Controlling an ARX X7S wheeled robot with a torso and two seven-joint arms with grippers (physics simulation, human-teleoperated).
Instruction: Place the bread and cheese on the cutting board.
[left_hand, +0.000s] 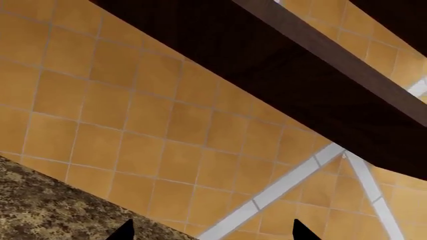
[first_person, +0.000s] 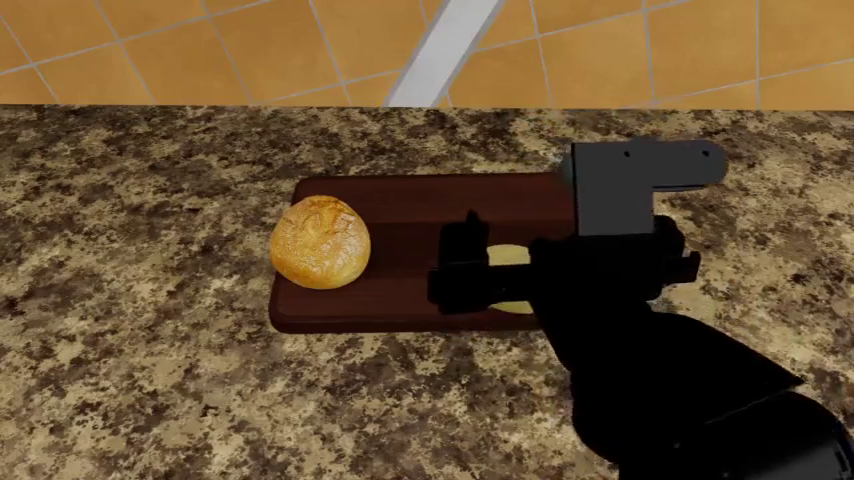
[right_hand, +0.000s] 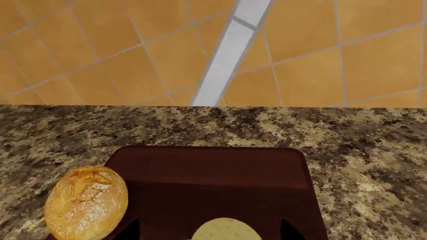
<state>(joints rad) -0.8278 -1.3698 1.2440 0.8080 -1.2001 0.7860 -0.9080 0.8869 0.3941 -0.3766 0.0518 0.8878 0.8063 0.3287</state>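
The dark reddish-brown cutting board (first_person: 400, 205) (right_hand: 213, 175) lies on the speckled counter. At its left end rests the golden-brown bread (first_person: 320, 242) (right_hand: 87, 202), slightly over the edge. On the board's right part sits the pale yellow cheese (first_person: 507, 256) (right_hand: 227, 227). My right gripper (first_person: 505, 282) (right_hand: 210, 234) hangs over it, open, with a dark fingertip on each side and a gap to the cheese on both. In the left wrist view my left gripper (left_hand: 213, 232) is open and holds nothing. It does not show in the head view.
An orange tiled wall (first_person: 200, 40) with a white strip (first_person: 441, 45) rises behind the counter (first_person: 134, 330). A dark wooden shelf (left_hand: 300, 65) runs overhead in the left wrist view, above a corner of the counter (left_hand: 47, 205).
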